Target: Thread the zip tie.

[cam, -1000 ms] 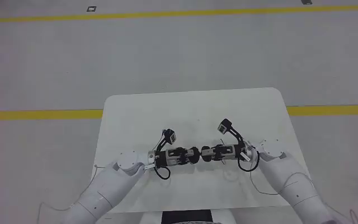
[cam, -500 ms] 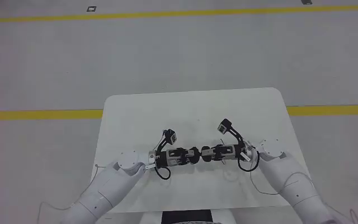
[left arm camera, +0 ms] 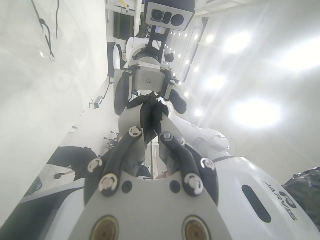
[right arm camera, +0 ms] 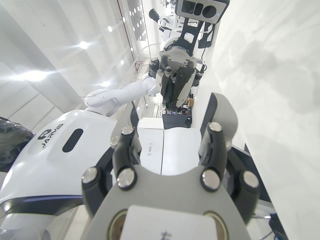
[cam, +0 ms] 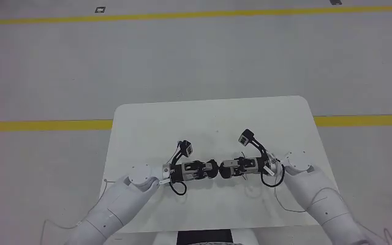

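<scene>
Zip tie point(left arm camera: 38, 17): black, lying loose on the table point(cam: 184, 122), beneath the right gripper point(cam: 224, 167) and touching neither gripper.
I see the left gripper point(cam: 211, 168) clenched, its black fingertips point(right arm camera: 172, 89) pressed together and set between the fingers of the right gripper, which is spread wide. I cannot tell whether the left one pinches anything. The two grippers meet tip to tip above the table. A second tie point(left arm camera: 56, 8) lies near the first.
</scene>
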Tool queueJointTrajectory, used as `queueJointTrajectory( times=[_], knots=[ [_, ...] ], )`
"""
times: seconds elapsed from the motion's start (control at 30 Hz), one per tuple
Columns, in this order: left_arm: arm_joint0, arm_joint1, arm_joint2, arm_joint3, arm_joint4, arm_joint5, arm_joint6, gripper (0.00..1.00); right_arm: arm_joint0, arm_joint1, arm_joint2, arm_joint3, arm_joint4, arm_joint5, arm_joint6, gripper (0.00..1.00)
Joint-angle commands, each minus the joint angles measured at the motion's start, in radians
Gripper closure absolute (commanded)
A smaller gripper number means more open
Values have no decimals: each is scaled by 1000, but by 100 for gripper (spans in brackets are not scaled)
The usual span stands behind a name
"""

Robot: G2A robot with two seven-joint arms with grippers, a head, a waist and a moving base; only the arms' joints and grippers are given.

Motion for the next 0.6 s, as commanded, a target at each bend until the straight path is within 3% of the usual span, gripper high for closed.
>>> queueJointTrajectory(
  times=[0.0,0.1,0.2,0.3,0.57],
  knots=[
    [2,2,-6,-7,19,-28,6,100,-4,4,14,5,-1,2,-9,0],
    [3,7,-21,-21,78,-80,22,100,-10,10,40,8,-2,3,-23,0],
    [13,12,-54,-84,199,-80,58,100,-20,18,73,6,0,5,-41,0],
    [44,16,-85,-146,313,-80,86,100,-27,24,99,4,2,14,-57,0],
    [48,16,-87,-150,317,-80,87,100,-27,24,99,4,2,14,-57,0]
  ],
)
